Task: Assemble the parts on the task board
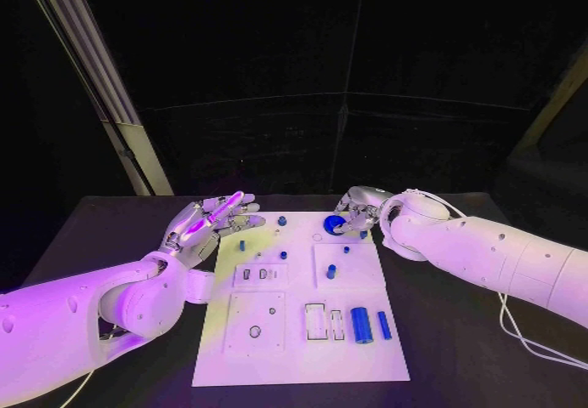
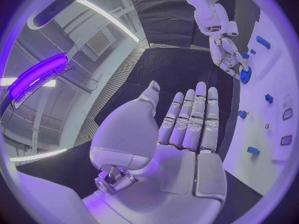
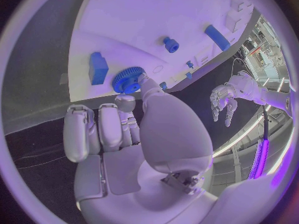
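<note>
Right robot hand (image 1: 357,211) of mine reaches over the far edge of the task board (image 1: 300,348), thumb and a finger pinching the blue gear (image 1: 333,223), which sits at the board's far side, its teeth plain in the right wrist view (image 3: 127,79). My other fingers there curl in behind it. Left robot hand (image 1: 211,223) hovers just beside the board's left far corner, palm up, fingers straight and apart, holding nothing; the gear lies well to its right. Small blue pegs (image 1: 283,254) stand in the board's middle. Two blue cylinders (image 1: 362,325) lie side by side near the board's right near corner, well apart from both hands, on the white board.
</note>
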You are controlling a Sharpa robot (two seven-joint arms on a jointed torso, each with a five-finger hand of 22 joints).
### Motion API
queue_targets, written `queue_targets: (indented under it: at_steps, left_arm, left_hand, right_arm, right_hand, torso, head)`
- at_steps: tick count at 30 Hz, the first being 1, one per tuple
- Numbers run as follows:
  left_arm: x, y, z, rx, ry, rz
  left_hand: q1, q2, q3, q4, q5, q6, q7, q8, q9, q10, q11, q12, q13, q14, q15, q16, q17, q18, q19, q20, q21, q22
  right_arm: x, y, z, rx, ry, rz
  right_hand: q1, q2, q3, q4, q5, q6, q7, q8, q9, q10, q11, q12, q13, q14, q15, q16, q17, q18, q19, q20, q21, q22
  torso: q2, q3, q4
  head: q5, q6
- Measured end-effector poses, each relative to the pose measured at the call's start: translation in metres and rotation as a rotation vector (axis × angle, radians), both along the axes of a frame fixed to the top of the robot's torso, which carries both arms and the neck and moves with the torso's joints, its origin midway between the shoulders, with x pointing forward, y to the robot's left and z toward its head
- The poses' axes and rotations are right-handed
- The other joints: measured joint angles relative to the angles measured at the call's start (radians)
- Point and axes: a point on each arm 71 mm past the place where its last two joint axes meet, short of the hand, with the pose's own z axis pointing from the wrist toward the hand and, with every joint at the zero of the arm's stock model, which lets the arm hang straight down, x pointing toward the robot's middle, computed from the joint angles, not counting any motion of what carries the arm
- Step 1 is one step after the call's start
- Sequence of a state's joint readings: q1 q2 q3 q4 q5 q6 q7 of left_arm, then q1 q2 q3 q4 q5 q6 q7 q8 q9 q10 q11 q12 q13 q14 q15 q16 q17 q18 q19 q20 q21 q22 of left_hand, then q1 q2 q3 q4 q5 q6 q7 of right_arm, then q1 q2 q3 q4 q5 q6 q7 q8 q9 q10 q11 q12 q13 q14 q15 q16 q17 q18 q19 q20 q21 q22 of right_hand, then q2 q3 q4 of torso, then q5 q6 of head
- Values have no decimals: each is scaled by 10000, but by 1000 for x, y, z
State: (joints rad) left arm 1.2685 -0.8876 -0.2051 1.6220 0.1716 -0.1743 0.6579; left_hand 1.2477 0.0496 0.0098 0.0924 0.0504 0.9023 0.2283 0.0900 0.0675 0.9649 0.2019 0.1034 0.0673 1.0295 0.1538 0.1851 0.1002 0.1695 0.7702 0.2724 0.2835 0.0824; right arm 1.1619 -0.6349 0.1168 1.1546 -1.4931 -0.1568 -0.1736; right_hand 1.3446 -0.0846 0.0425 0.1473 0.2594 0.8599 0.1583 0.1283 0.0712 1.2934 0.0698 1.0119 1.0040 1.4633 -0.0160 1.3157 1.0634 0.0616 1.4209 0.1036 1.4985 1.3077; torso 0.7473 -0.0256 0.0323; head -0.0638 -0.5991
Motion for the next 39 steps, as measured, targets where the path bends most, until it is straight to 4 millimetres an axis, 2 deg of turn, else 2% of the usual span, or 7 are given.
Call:
queue_targets:
  at_steps: [6,19,22,23,25,31,39]
  left_arm:
    - [0,0,0,8,18,-2]
    - [0,1,0,17,45,-3]
    - [1,1,-1,19,49,-2]
    - [1,1,-1,19,50,-3]
    - [1,1,-1,21,52,-1]
    - [1,1,-1,20,58,-6]
    - [1,1,-1,22,65,-10]
  left_hand:
    - [45,45,0,0,0,0,0,0,0,0,0,0,0,0,0,-33,0,0,0,0,0,1]
    - [45,45,0,0,0,0,0,0,0,0,0,0,0,0,0,-41,0,0,0,0,0,2]
    - [45,45,0,0,0,0,0,0,0,0,0,0,0,0,0,-40,0,0,0,0,0,2]
    - [45,45,0,0,0,0,0,0,0,0,0,0,0,0,0,-40,0,0,0,0,0,2]
    - [45,45,0,0,0,0,0,0,0,0,0,0,0,0,0,-40,0,0,0,0,0,2]
    - [-1,90,0,0,0,0,0,0,0,0,0,0,0,0,0,-40,0,0,0,0,0,-9]
    - [-1,90,0,0,0,0,0,0,0,0,0,0,0,0,0,-40,0,-1,0,0,0,-8]
  right_arm:
    - [1,0,1,-89,61,5]
    - [2,1,2,-179,91,57]
    - [1,3,3,-180,-27,70]
    - [1,3,3,-178,-81,63]
    - [0,5,2,-161,-210,48]
    - [-4,11,6,16,-708,69]
    - [-10,21,12,234,-1154,267]
  right_hand:
    - [154,155,110,28,24,171,-52,139,15,5,-5,103,154,0,0,58,98,1,23,-21,38,-1]
    - [134,392,313,45,-101,689,-129,347,25,152,-152,323,455,0,0,170,293,1,74,-72,77,-2]
    - [215,546,571,31,-377,946,-137,445,20,243,-242,460,623,40,-40,258,457,-5,145,-142,122,-2]
    - [283,664,694,9,-520,1107,-200,489,26,289,-288,535,704,56,-56,297,530,-100,188,-178,150,-2]
    - [354,741,928,-34,-753,1138,-168,488,24,381,-306,692,887,16,-97,403,694,-160,309,-202,190,-2]
    - [345,751,1360,-159,-873,1161,-146,483,6,433,-358,763,1023,36,-146,407,800,-159,358,-251,206,-2]
    - [334,762,1462,-242,-906,1161,-145,484,-9,432,-357,763,1049,36,-145,407,799,-159,357,-251,206,-3]
  torso:
    - [0,1,0]
    - [-4,5,-1]
    - [-4,5,-1]
    - [-5,6,-2]
    - [-5,6,-5]
    - [-5,12,-12]
    - [-5,12,-4]
  head:
    - [14,-38]
    - [47,-73]
    - [48,-84]
    - [48,-89]
    - [48,-95]
    - [48,-102]
    - [81,-118]
